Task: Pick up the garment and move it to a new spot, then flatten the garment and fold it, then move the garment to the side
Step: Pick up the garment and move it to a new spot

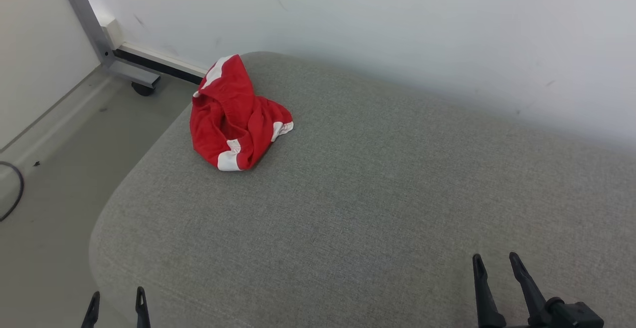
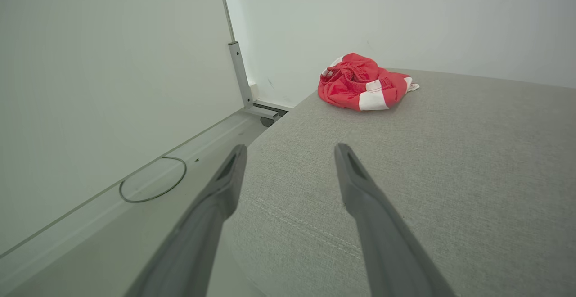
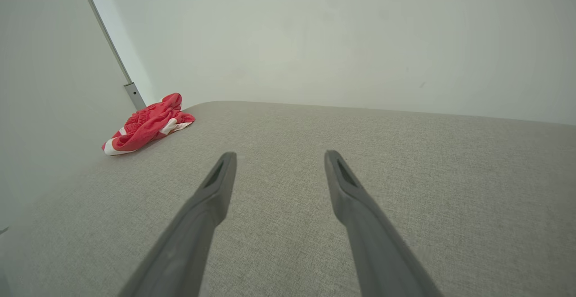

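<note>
The red garment (image 1: 237,114) sits bunched at the far left corner of the cushion (image 1: 372,194). The left gripper (image 1: 118,293) and right gripper (image 1: 495,256) are spread wide, empty.

Bare lab room: white walls (image 1: 397,20), castored metal frame (image 1: 88,22).

Soft, even, fairly bright light; the red garment (image 1: 233,114) casts a faint shadow. Both wrist views stretch at the edges, and the near fingers (image 2: 382,243) blur.
</note>
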`<state>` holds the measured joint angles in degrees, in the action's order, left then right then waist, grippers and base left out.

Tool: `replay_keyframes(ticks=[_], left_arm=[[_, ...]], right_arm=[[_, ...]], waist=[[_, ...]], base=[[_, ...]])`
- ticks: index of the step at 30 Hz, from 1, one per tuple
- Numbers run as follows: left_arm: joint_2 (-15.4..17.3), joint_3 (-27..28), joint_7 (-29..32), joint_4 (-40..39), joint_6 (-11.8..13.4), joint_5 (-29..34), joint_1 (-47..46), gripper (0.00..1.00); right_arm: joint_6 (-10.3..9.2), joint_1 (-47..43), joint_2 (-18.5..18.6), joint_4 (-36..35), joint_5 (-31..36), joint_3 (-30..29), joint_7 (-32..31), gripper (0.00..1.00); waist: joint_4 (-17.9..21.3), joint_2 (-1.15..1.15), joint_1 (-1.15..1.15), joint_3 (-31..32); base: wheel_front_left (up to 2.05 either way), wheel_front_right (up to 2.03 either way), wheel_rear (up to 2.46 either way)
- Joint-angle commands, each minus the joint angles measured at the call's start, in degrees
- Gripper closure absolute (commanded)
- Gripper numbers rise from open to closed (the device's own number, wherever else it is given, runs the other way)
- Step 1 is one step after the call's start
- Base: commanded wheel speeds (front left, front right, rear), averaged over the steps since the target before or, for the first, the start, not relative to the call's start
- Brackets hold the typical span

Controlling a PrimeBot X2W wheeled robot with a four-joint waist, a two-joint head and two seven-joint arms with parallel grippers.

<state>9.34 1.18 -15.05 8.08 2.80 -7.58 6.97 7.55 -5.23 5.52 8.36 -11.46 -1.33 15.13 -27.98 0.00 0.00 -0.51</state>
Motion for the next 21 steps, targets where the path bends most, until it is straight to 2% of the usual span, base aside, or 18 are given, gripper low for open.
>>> replay_keyframes(ticks=[1, 12, 21], left_arm=[[-0.05, -0.02, -0.14, 0.08, 0.13, -0.57, -0.11, 0.0], [0.45, 0.29, -0.16, 0.56, 0.39, -1.17, -2.53, 0.0], [1.46, 0.42, 0.07, 4.56, -1.36, -3.26, -15.0, 0.0]], right_arm=[[-0.15, 0.27, 0.09, 0.0, 0.21, 0.11, 0.0, 0.0], [-0.15, 1.01, 0.13, 0.18, -0.21, 0.93, 0.0, 0.0], [-0.15, 3.5, 1.81, -0.88, 0.14, 1.24, 0.0, 0.0]], waist=[[-0.6, 0.0, 0.0, -0.4], [0.63, 0.0, 0.0, -0.95], [5.58, 0.0, 0.0, -4.96]], base=[[0.0, 0.0, 0.0], [0.0, 0.0, 0.0], [0.0, 0.0, 0.0]])
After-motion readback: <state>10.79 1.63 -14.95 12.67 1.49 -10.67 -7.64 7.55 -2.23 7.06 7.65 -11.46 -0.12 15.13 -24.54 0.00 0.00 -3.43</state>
